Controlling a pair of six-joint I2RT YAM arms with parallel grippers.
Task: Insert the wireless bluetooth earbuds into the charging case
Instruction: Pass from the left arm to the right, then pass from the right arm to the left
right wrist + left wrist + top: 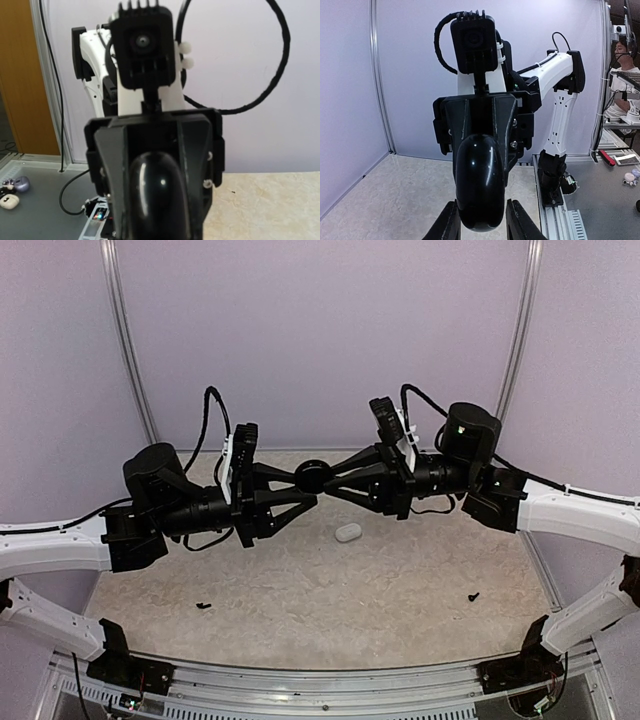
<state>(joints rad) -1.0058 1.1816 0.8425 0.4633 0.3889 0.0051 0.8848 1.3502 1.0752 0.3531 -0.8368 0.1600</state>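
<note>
The white oval charging case (347, 532) lies shut on the table, just in front of the two grippers and below them. No earbuds show in the top view. My left gripper (300, 486) and right gripper (334, 480) meet tip to tip above the table's middle, the right one shut on a glossy black round disc (311, 477), the left one part open around it. In the left wrist view the disc (480, 185) stands on edge between my fingers (447, 225), with the right gripper's body behind it. In the right wrist view the disc (157, 197) fills the lower middle and hides my own fingers.
Two tiny black screw-like bits lie on the table, one front left (203, 606) and one front right (473, 596). Pale enclosure walls stand at the back and sides. The metal rail (320, 690) with the arm bases runs along the near edge.
</note>
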